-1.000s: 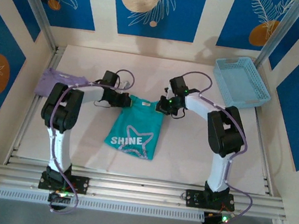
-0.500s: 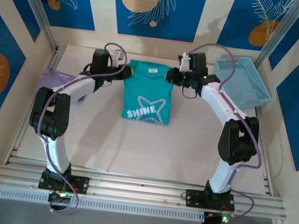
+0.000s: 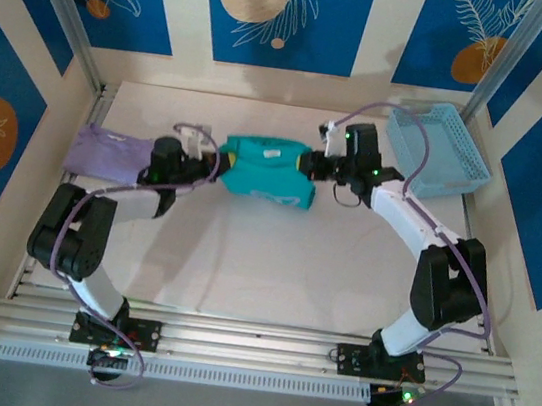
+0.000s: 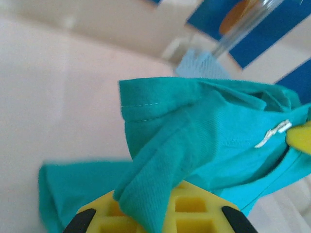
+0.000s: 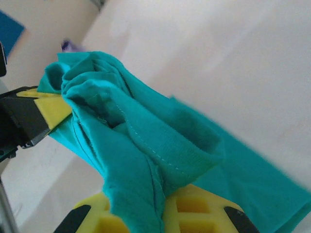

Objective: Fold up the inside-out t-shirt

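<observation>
The teal inside-out t-shirt (image 3: 266, 169) hangs bunched in a short wide band above the far middle of the table, stretched between both grippers. My left gripper (image 3: 218, 162) is shut on its left end, my right gripper (image 3: 307, 164) on its right end. In the left wrist view the t-shirt (image 4: 209, 131) drapes over the yellow jaws of the left gripper (image 4: 153, 216), which pinch a fold. In the right wrist view a hemmed fold of the t-shirt (image 5: 146, 131) is pinched in the right gripper (image 5: 155, 216), and the other gripper's yellow finger (image 5: 51, 108) shows at the left.
A pale lavender folded garment (image 3: 106, 152) lies at the left edge beside the left arm. A light blue basket (image 3: 438, 148) stands at the far right. White table surface (image 3: 263, 262) stretches between the shirt and the arm bases.
Both arms carried the shirt from mid-table to the far side. It hung flat with its print showing; now it is raised and bunched into a short band above the table.
</observation>
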Robot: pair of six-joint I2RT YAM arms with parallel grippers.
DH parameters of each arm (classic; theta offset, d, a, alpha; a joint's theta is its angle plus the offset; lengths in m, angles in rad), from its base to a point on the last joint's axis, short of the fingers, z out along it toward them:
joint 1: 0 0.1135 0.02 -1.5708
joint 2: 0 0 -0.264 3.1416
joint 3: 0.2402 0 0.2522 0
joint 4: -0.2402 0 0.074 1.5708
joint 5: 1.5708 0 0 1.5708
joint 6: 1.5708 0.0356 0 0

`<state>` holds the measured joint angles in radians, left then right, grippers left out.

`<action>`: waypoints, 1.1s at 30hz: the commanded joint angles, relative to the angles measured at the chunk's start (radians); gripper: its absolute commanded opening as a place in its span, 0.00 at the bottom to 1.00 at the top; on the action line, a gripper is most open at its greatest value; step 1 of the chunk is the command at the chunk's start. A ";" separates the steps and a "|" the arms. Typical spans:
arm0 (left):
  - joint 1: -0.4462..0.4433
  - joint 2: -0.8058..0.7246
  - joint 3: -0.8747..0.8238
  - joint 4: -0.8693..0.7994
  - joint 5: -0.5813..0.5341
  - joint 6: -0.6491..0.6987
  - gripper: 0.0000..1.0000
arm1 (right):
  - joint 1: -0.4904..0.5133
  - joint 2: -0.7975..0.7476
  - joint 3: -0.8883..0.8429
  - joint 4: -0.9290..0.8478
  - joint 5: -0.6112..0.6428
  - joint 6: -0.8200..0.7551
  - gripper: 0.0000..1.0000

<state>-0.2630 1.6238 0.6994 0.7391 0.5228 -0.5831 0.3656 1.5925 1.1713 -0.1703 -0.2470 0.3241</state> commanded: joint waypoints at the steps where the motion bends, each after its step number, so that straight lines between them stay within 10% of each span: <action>1: -0.032 -0.138 -0.168 0.174 0.010 -0.056 0.00 | 0.044 -0.099 -0.101 -0.026 -0.011 0.047 0.04; 8: -0.078 -0.285 -0.272 -0.076 -0.029 0.004 0.00 | 0.084 -0.124 -0.192 -0.154 0.066 0.160 0.04; 18: -0.078 -0.025 0.010 -0.418 -0.185 0.105 0.04 | 0.014 0.205 0.050 -0.283 0.085 0.193 0.09; 24: -0.076 0.167 0.206 -0.564 -0.262 0.158 0.34 | 0.001 0.363 0.188 -0.386 0.152 0.168 0.30; 33: -0.078 -0.008 0.120 -0.669 -0.293 0.183 0.72 | 0.011 0.141 0.078 -0.428 0.273 0.129 0.58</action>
<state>-0.3389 1.6817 0.8551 0.1394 0.2253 -0.4133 0.3687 1.8454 1.2903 -0.5518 -0.0219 0.4656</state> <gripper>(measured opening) 0.707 0.573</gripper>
